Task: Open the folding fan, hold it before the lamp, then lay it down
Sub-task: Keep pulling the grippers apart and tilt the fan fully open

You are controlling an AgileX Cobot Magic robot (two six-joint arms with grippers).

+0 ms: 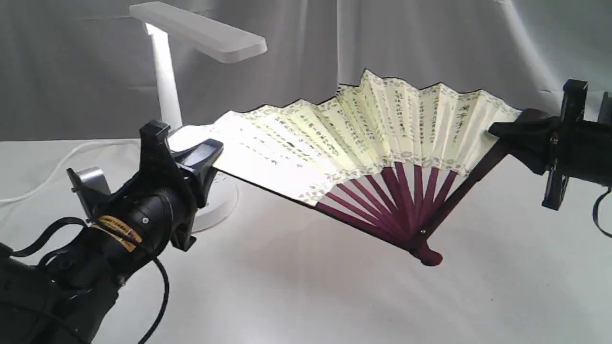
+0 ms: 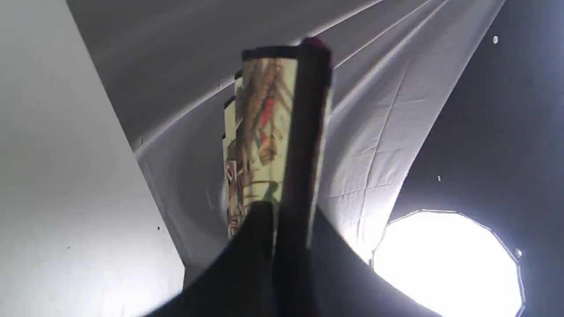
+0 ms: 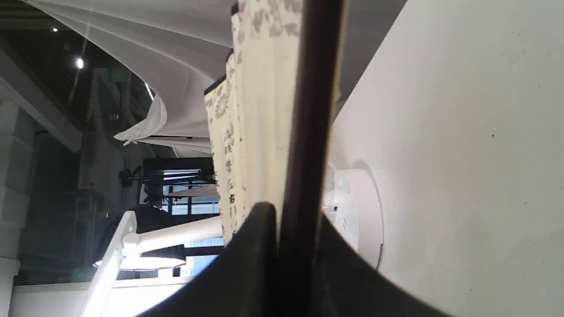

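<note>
Now the fan (image 1: 363, 138) is hanging widely but not fully spread in the air across the middle of the frame, well opened. The left fingers (image 1: 203, 155) are pinching one dark outer rib at the left centre, and the right fingers (image 1: 519, 131) are pinching the other outer rib at the right edge. Both pairs are standing narrow, closed on the wood, as both wrist views are showing. The long axis of the fan is running from left to right, a little rising to the right. The rounded pivot end is pointing down to the lower centre, close above the tabletop (image 1: 287, 296); I cannot tell if it is touching.

The lamp (image 1: 201, 33) is standing at the upper left, behind the left end of the fan, and its light is falling on the paper there. So the left arm is the nearer one to the lamp. For laying the fan down, I am judging that the round lamp base (image 1: 222, 200), just beside the left fingers, is standing in the way; the white cord (image 1: 48, 177) at the left edge is lying well apart.
</note>
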